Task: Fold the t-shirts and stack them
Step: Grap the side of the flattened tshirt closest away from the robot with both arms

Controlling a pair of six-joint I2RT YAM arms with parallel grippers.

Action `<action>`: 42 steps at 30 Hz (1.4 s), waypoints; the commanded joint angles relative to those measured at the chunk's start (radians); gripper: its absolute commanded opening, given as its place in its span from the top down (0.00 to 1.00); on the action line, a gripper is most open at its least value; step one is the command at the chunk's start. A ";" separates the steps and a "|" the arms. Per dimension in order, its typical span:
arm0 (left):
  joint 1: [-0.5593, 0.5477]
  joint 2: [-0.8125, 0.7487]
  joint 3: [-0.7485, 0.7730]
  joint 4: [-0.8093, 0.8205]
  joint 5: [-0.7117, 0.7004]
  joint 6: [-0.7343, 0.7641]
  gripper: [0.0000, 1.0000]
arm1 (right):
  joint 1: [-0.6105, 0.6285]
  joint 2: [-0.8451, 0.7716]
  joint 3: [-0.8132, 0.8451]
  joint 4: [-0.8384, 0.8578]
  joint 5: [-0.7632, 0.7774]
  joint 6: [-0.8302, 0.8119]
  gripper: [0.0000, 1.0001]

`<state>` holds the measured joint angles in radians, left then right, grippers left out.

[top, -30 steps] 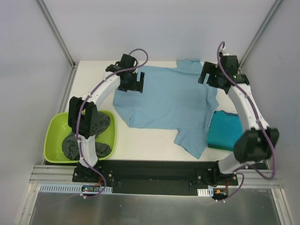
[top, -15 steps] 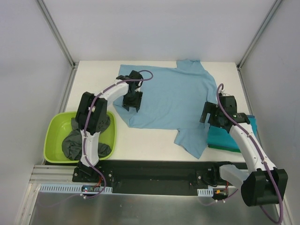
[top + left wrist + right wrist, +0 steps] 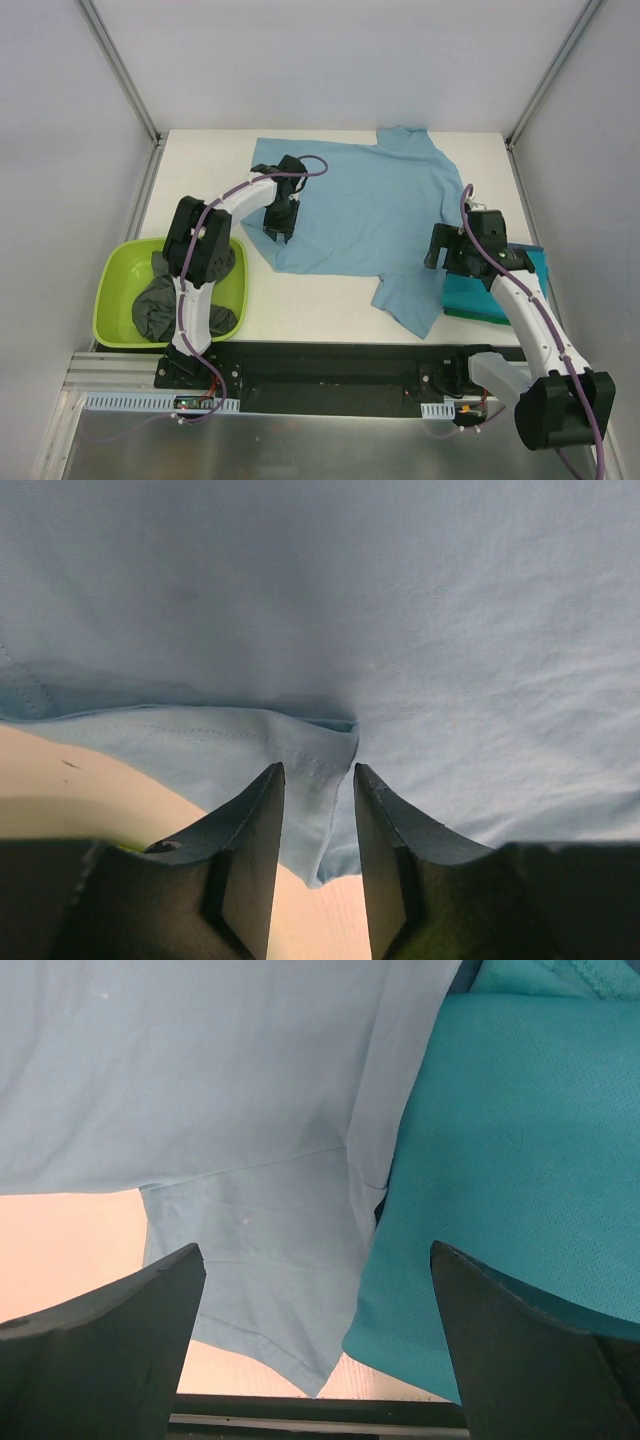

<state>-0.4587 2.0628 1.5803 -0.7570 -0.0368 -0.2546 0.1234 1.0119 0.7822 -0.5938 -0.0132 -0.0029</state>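
Observation:
A light blue t-shirt (image 3: 360, 215) lies spread flat on the white table. My left gripper (image 3: 278, 225) is down at its left hem. In the left wrist view that gripper (image 3: 318, 780) has narrowed around a raised fold of the hem (image 3: 300, 755), and bare table still shows in the gap. My right gripper (image 3: 445, 250) hovers wide open over the shirt's near sleeve (image 3: 270, 1260), next to a folded teal t-shirt (image 3: 465, 290) (image 3: 520, 1160). Dark grey t-shirts (image 3: 160, 310) lie crumpled in the tub.
A lime-green plastic tub (image 3: 108, 300) stands at the near left beside the left arm's base. A black rail (image 3: 330, 360) runs along the table's near edge. Grey walls with metal posts enclose the table's back and sides.
Both arms have come from the shirt's far edge toward its near half. The left jaws have narrowed around the left hem. The right jaws stay wide.

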 commanded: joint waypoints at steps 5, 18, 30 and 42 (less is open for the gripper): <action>-0.008 0.011 -0.006 -0.027 0.000 -0.003 0.69 | 0.004 -0.035 -0.011 -0.001 -0.010 -0.031 0.04; -0.023 0.028 -0.022 -0.022 0.002 0.002 0.68 | 0.004 -0.019 -0.021 0.000 0.005 -0.031 0.04; -0.023 -0.035 -0.029 -0.021 -0.054 -0.051 1.00 | 0.005 -0.019 -0.021 0.002 0.007 -0.029 0.04; -0.015 -0.256 -0.186 0.056 -0.209 -0.232 1.00 | 0.168 -0.062 -0.015 -0.089 0.082 0.000 0.03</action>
<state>-0.4721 1.9114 1.4319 -0.7265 -0.1658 -0.3985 0.1928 0.9886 0.7559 -0.6178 0.0166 -0.0185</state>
